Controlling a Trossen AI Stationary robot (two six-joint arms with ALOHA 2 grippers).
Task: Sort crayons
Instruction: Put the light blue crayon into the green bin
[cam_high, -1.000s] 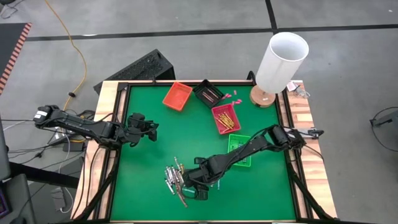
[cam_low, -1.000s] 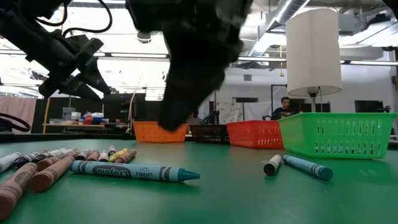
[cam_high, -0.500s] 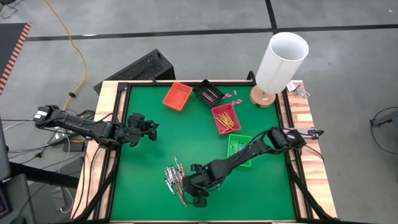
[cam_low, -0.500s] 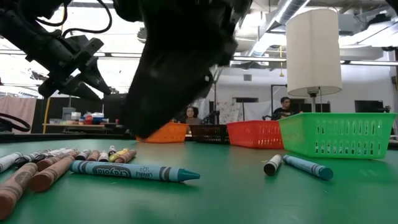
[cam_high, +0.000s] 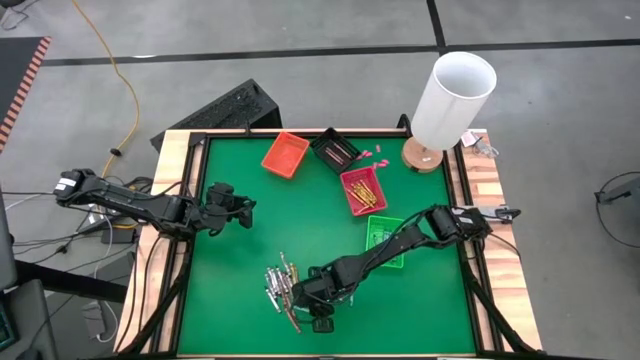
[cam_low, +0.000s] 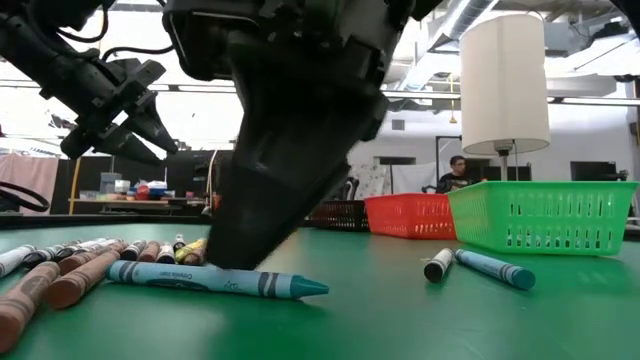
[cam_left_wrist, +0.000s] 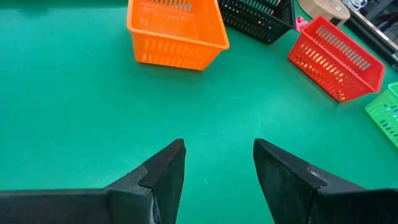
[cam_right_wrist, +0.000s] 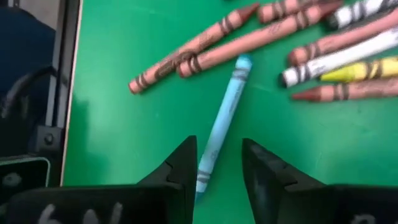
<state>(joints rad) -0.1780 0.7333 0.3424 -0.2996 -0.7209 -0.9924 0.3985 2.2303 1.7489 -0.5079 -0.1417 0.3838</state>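
Several crayons (cam_high: 281, 287) lie flat in a loose pile on the green table near its front edge, brown, white and yellow ones (cam_right_wrist: 336, 59) among them. A light blue crayon (cam_right_wrist: 227, 112) lies flat beside them. My right gripper (cam_right_wrist: 219, 149) is open, down at the table (cam_low: 225, 262), with a finger on either side of that crayon's pointed end. My left gripper (cam_left_wrist: 217, 146) hangs open above the table's left side (cam_high: 245, 207) with nothing between its fingers. My right gripper stands astride the light blue crayon near its pointed end (cam_right_wrist: 204, 174), fingers slanting down from above and lying across it. One finger (cam_right_wrist: 186, 163) is against the crayon's side; the other stands apart. The crayon (cam_low: 215, 280) lies flat on the table.
An orange tray (cam_high: 285, 153), a black tray (cam_high: 335, 150), a red tray (cam_high: 362, 190) holding yellow-orange crayons and a green tray (cam_high: 385, 240) stand at the back and right. A white lamp (cam_high: 450, 100) is at the far right corner. Two loose crayons (cam_low: 495, 268) lie before the green tray.
My right gripper has come down toward the table's near edge onto the light blue crayon. The crayon has slid and turned a little on the table; its pointed end has shifted most.
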